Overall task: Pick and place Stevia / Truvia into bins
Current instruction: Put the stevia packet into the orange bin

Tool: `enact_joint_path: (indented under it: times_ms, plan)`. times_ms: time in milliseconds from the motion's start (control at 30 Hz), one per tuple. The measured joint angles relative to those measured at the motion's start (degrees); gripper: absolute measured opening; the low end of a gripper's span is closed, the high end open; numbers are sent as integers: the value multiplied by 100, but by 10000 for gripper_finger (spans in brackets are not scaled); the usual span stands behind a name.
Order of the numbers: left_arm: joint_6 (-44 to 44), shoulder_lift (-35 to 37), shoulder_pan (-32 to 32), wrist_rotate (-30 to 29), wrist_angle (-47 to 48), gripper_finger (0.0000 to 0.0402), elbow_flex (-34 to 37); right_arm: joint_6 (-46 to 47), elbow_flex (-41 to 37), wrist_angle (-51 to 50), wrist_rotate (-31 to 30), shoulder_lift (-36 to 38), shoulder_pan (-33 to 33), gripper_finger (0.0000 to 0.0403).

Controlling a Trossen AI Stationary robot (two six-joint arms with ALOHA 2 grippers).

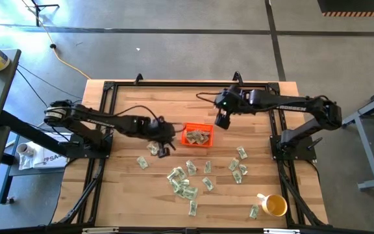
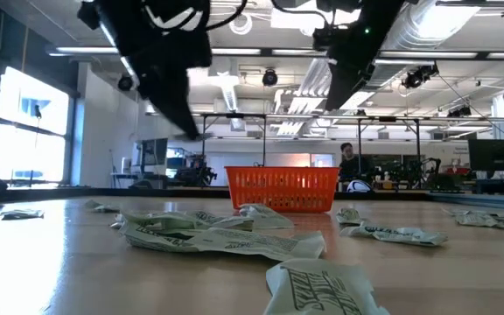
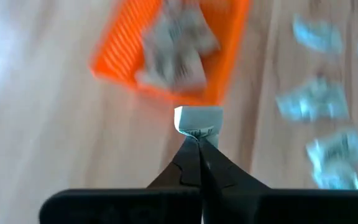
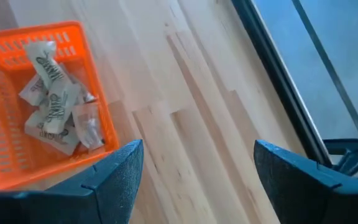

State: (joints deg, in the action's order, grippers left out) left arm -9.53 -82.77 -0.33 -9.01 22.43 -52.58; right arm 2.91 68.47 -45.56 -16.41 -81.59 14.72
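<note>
The overhead view is evenly lit, and the wooden table [image 1: 128,195] shows only soft, short shadows. At table height, ceiling lamps and windows at the frame's left glare brightly, leaving both arms as dark silhouettes, while the nearest packet [image 2: 322,289] at the bottom is out of focus. The left wrist picture is smeared by motion blur: the orange bin [image 3: 229,68] and loose packets lack edges.

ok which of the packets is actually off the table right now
The packet pinched in the left pincer, beside the orange bin. The other loose packets lie flat on the table, and the rest sit inside the bin.
</note>
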Motion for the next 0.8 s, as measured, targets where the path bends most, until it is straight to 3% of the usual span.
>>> enact_joint_path:
  times_ms: [233, 367, 467, 667, 800]
  plan:
    - [333, -266, 755, 505, -1375, 26, -354, -292, 0, -106, 61, 126, 42, 295]
    - [332, -782, 1037, 1176, -1595, 22, -671, -342, 0, -91, 144, 130, 40, 295]
    - [329, -1298, 1079, 1320, -1554, 31, -932, -356, 0, -127, 161, 145, 40, 295]
    - [-351, -2028, 1082, 1279, -1337, 123, -1300, -484, 0, -175, 245, 154, 40, 295]
    - [-725, -1921, 1043, 1296, 68, 185, -1637, -553, 0, -191, 271, 154, 40, 295]
